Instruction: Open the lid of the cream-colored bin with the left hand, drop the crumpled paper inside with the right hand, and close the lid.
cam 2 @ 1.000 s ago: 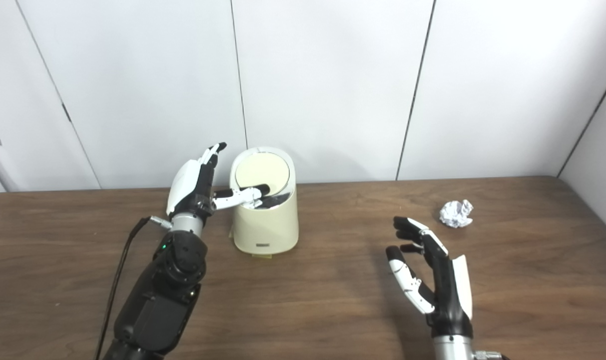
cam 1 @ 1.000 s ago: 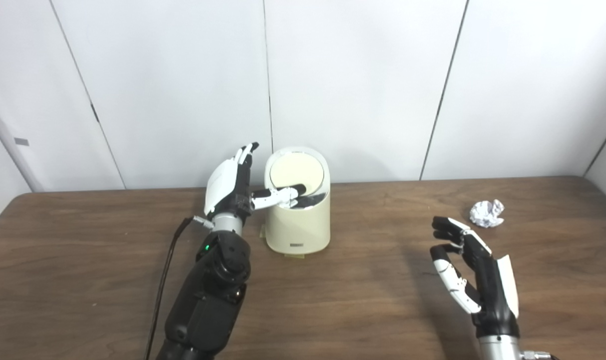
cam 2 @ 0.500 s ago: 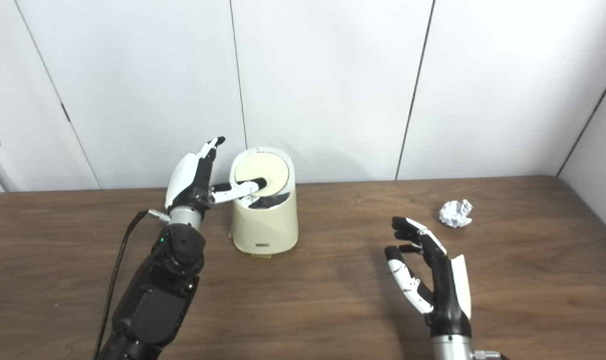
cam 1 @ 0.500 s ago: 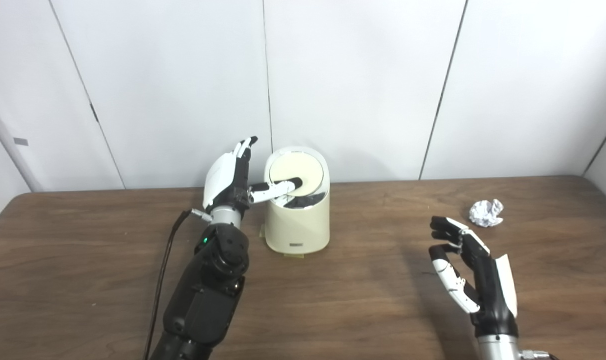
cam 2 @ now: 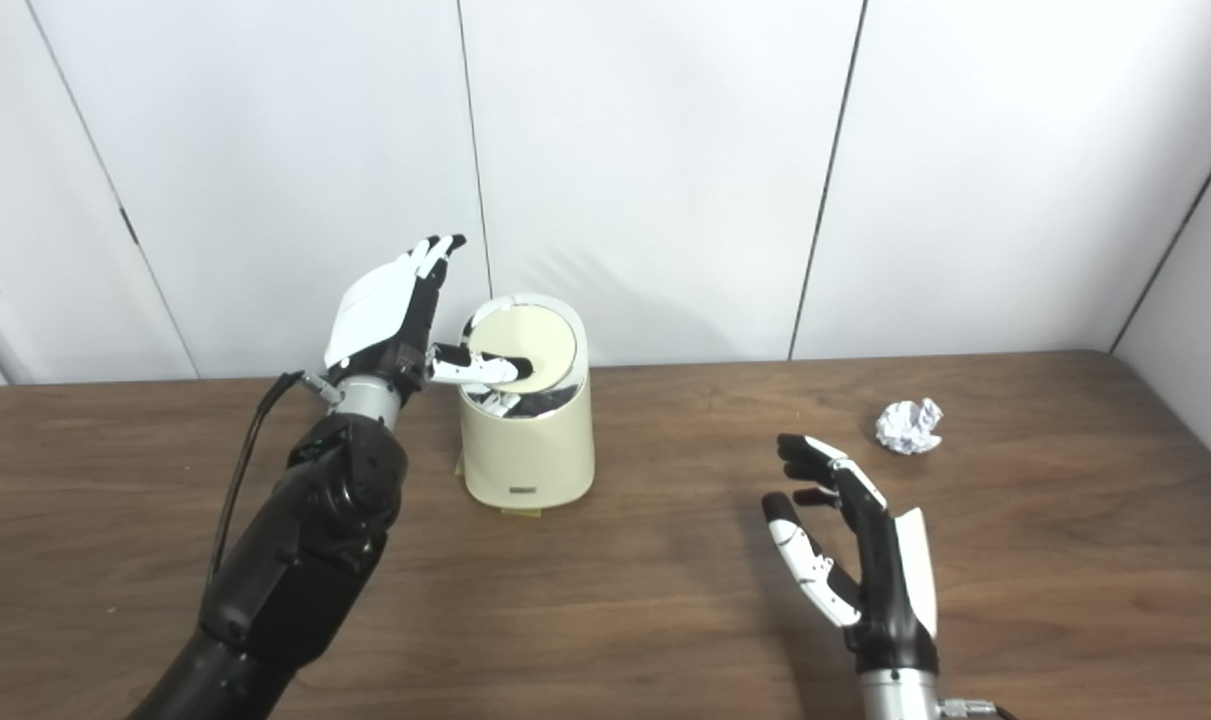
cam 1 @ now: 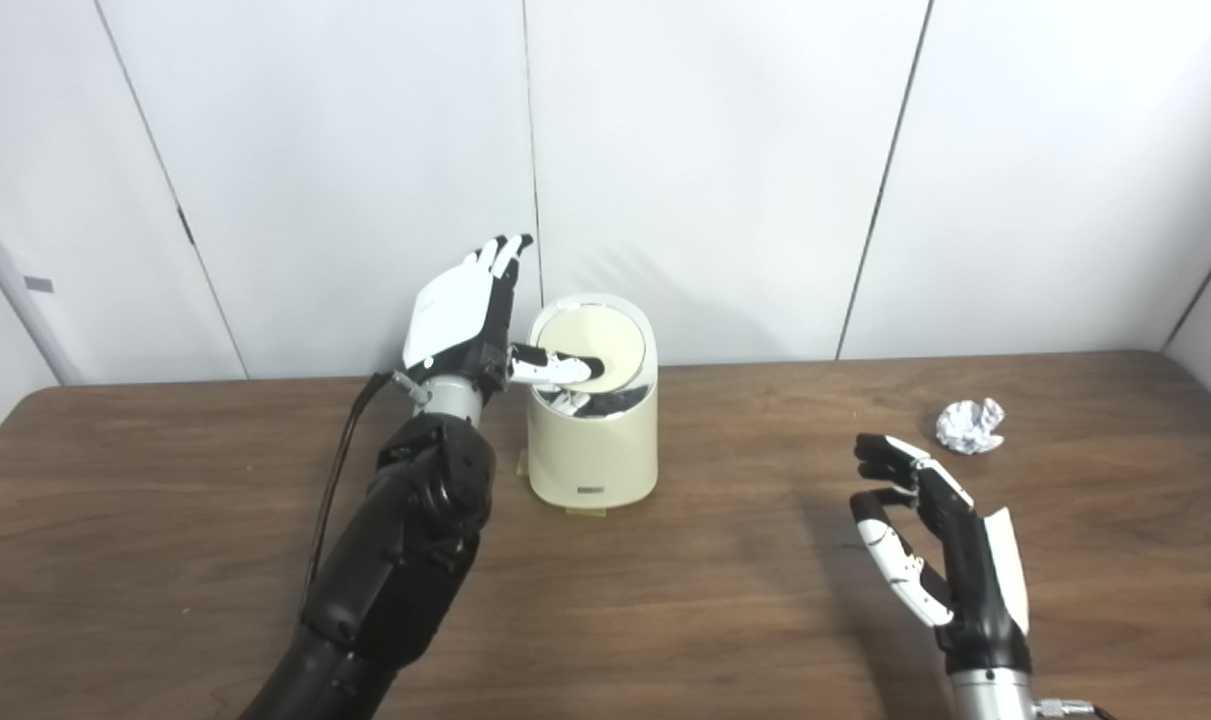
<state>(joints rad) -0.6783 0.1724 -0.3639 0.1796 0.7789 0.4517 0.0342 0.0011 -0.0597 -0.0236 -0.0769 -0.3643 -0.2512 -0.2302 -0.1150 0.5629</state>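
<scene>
Upright near the far edge of the brown wooden worktop (cam 1: 665, 600): cream-colored plastic bin (cam 1: 593, 440), round lid (cam 1: 597, 345) tipped back. Left hand (cam 1: 465, 320) spread, thumb on lid. Right hand (cam 1: 940, 555) released, empty, near edge. Crumpled white paper ball (cam 1: 971, 425) apart, far right.

A brown wooden table (cam 1: 665, 600) is carrying two things: a cream bin (cam 1: 592, 445) is standing toward its back middle, and a ball of crumpled paper (cam 1: 971, 425) is lying well apart, near the right edge.
</scene>
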